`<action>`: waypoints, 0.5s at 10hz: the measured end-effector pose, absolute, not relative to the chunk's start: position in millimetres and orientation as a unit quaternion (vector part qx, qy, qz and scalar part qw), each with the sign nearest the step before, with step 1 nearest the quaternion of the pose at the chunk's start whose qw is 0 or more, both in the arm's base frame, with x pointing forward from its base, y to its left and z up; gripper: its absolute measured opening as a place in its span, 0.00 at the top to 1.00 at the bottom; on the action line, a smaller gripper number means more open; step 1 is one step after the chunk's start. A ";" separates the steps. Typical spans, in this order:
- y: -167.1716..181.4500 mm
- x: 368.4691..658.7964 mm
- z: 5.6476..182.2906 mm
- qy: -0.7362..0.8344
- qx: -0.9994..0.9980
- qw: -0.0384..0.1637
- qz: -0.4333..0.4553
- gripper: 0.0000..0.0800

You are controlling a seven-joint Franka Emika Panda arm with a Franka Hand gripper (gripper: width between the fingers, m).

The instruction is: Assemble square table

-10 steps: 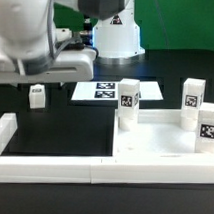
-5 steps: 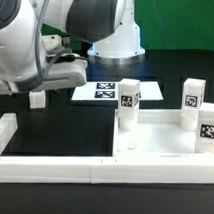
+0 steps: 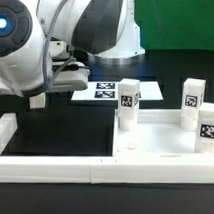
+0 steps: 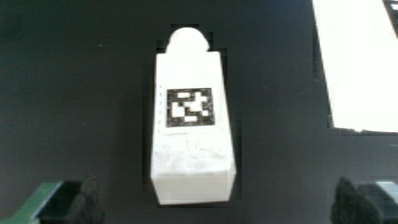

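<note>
The gripper (image 4: 210, 203) is hanging wide open and empty over a loose leg (image 4: 191, 115) lying at the exterior view's left-centre, its long axis apparently running crosswise to the fingers' gap, so both fingertips (image 4: 54, 200) are straddling it.

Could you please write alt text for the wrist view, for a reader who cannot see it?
A single white table leg with a black-and-white tag on its face lies flat on the black table, seen at a slant from above. The open gripper hangs over it, its two dark fingers wide apart on either side of the leg's blunt end, not touching it. A white board's edge shows alongside.
</note>
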State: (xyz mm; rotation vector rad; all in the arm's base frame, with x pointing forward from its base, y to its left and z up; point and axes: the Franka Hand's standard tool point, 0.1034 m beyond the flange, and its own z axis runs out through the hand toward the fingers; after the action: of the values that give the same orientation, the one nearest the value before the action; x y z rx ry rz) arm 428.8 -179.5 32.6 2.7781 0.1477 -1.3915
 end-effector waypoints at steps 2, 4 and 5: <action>-181.3 417.1 27.5 0.031 0.884 0.021 -0.467 0.19; -180.4 401.1 15.5 0.028 0.876 0.021 -0.481 0.19; -180.1 391.6 10.1 0.017 0.875 0.025 -0.484 0.19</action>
State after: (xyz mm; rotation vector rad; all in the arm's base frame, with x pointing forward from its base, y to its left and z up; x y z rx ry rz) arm 391.6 -180.1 10.1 2.7049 0.0537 -1.4965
